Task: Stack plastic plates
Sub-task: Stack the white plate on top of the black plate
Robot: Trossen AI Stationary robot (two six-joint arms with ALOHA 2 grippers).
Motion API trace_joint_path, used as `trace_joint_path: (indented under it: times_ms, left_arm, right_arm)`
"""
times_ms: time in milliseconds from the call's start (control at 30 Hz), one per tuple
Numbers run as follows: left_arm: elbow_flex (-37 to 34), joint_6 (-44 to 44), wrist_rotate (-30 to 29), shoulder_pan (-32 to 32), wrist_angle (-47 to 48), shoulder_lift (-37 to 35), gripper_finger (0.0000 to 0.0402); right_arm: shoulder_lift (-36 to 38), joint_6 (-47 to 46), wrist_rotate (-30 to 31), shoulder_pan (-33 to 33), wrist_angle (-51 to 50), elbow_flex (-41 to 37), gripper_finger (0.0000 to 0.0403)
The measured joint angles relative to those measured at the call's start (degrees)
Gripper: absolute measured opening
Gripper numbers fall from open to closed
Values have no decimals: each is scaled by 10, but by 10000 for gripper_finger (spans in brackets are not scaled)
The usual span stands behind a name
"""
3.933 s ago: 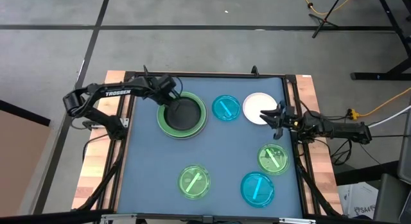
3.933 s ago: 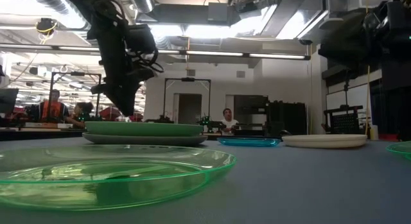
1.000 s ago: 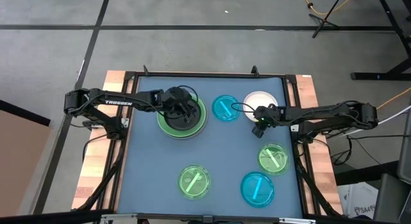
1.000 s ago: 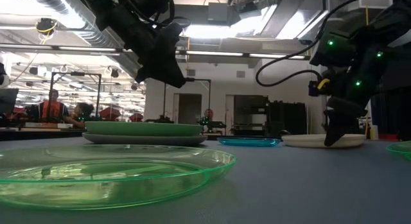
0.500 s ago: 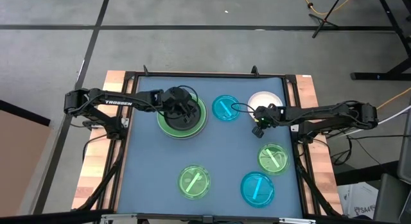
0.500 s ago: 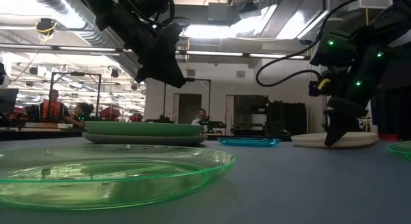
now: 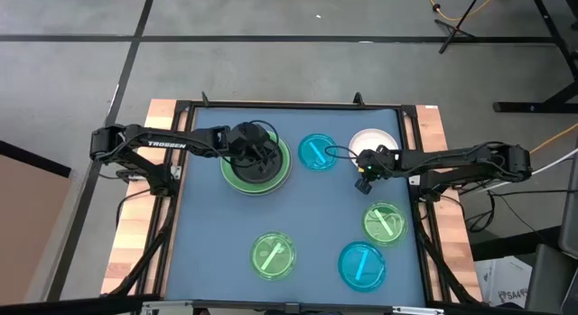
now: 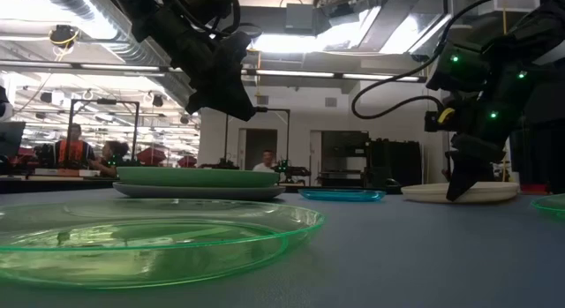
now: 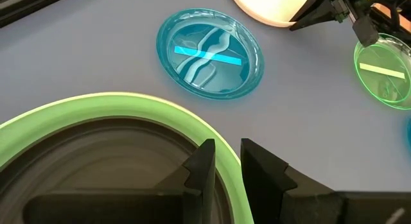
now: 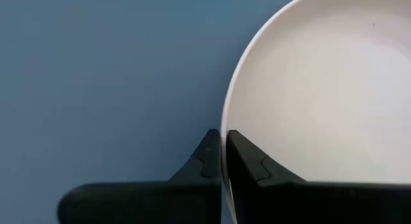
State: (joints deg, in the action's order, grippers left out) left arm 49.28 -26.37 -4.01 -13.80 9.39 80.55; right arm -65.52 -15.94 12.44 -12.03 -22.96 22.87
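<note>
My right gripper (image 10: pixel 223 161) has its jaws pinched on the near-left rim of the white plate (image 7: pixel 369 142) at the far right of the surface (image 7: pixel 316 225); my left gripper (image 9: pixel 225 161) hovers, jaws slightly parted, above the black plate (image 7: pixel 256 166) stacked on the light green plate (image 9: pixel 122 105)

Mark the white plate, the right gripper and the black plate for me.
white plate (image 10: pixel 321 89): right wrist view, on its inner face.
right gripper (image 10: pixel 223 161): right wrist view, between its fingertips at the plate's rim.
black plate (image 7: pixel 255 173): high view, on its exposed edge.

Grey concrete floor (image 7: pixel 271 53) surrounds the table; ceiling strip lights (image 8: pixel 291 74) glow.
</note>
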Motion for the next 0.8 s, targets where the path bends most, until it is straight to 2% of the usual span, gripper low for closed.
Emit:
trace_joint_path:
  times_ms: [367,800]
  left_arm:
    - [0,0,0,0,0,0,68]
    - [0,0,0,0,0,0,68]
  right_arm:
    - [1,31,1,0,-6,7,0]
    - [1,130,4,0,-47,134,0]
